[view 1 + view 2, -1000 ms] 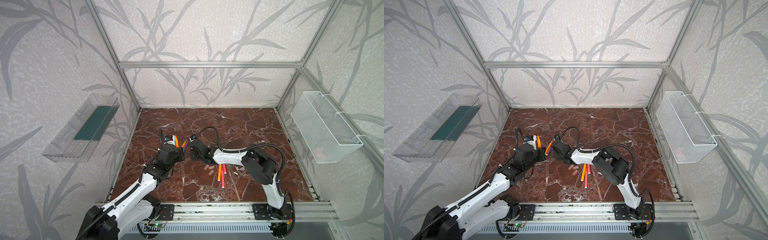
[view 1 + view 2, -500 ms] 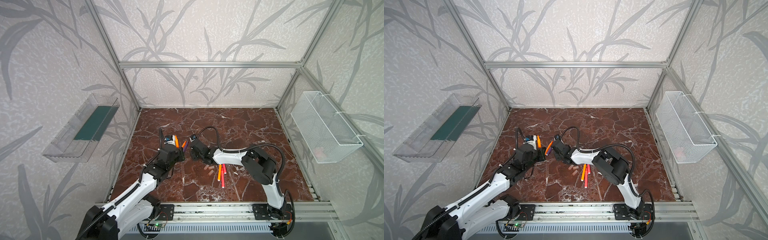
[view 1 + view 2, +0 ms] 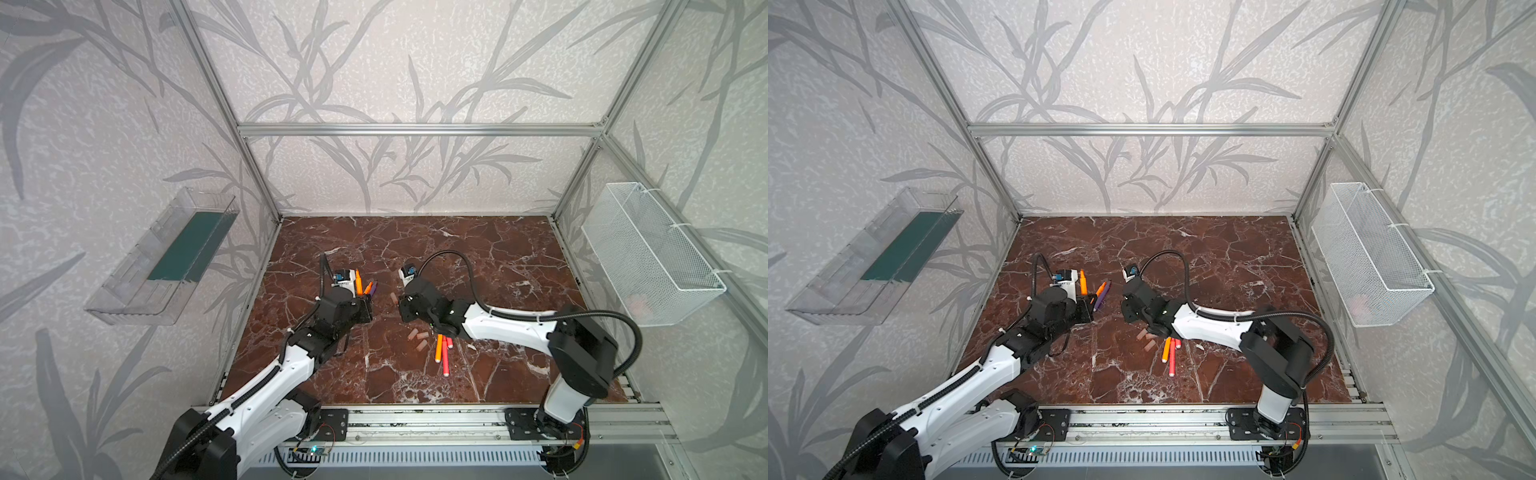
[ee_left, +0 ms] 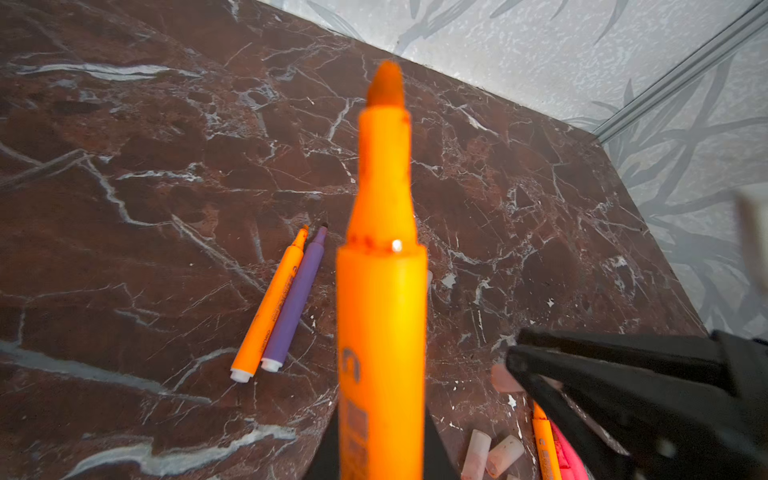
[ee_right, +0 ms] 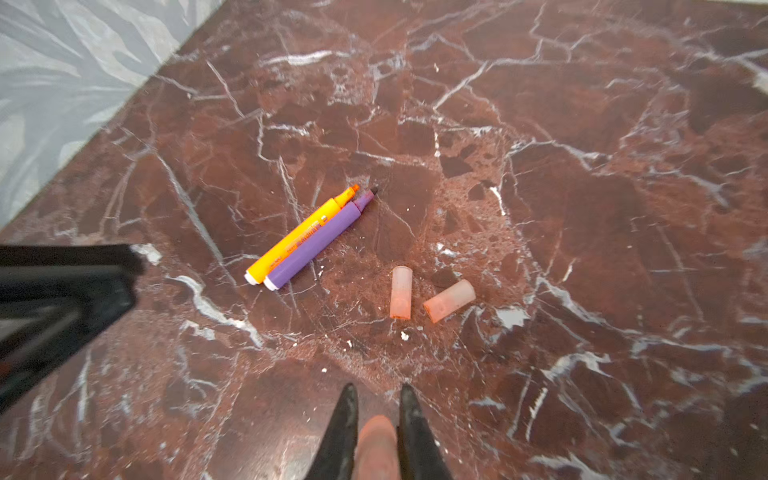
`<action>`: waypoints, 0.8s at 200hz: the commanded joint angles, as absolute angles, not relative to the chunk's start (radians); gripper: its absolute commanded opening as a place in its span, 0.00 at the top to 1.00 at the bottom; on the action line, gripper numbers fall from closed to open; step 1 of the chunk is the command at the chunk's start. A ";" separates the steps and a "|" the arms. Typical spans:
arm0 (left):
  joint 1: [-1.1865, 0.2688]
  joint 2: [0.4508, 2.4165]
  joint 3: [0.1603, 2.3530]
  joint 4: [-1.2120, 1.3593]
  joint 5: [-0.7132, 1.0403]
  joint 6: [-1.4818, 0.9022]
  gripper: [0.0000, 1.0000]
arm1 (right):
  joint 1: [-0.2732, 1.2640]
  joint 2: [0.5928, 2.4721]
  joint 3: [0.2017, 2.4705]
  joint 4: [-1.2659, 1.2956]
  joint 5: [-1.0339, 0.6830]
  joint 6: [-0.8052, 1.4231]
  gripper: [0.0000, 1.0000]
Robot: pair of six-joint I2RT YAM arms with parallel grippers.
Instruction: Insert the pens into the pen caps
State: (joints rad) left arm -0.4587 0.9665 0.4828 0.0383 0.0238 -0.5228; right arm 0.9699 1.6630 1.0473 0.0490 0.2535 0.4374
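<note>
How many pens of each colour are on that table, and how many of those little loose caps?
Orange pens: 3, one held in the left claw
Red-pink pens: 2
Purple pens: 1
Caps: 6, one held in the right claw
Total: 12

Leaf-patterned walls (image 3: 395, 62) surround a red-brown marble floor (image 3: 498, 241).

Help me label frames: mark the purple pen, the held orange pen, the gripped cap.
purple pen (image 5: 318, 243), right wrist view, mid-barrel.
held orange pen (image 4: 382, 332), left wrist view, barrel.
gripped cap (image 5: 377, 444), right wrist view, rounded end.
</note>
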 commanded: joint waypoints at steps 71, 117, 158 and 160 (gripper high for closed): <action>-0.467 0.979 0.501 0.116 0.144 -0.497 1.00 | 0.920 1.340 0.895 0.031 0.327 0.443 0.94; -0.536 0.996 0.520 0.108 0.104 -0.440 1.00 | 0.795 1.285 0.893 0.117 0.314 0.398 0.96; -0.639 1.021 0.511 0.155 0.074 -0.397 1.00 | 0.756 1.095 0.824 0.004 0.264 0.429 0.95; -0.641 1.022 0.511 0.159 0.081 -0.397 1.00 | 0.756 1.083 0.817 0.004 0.256 0.427 0.95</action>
State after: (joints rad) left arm -0.6025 1.0065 0.4862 0.1005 0.0959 -0.4431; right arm 0.7593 1.2163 0.8703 0.0391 0.3004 0.4236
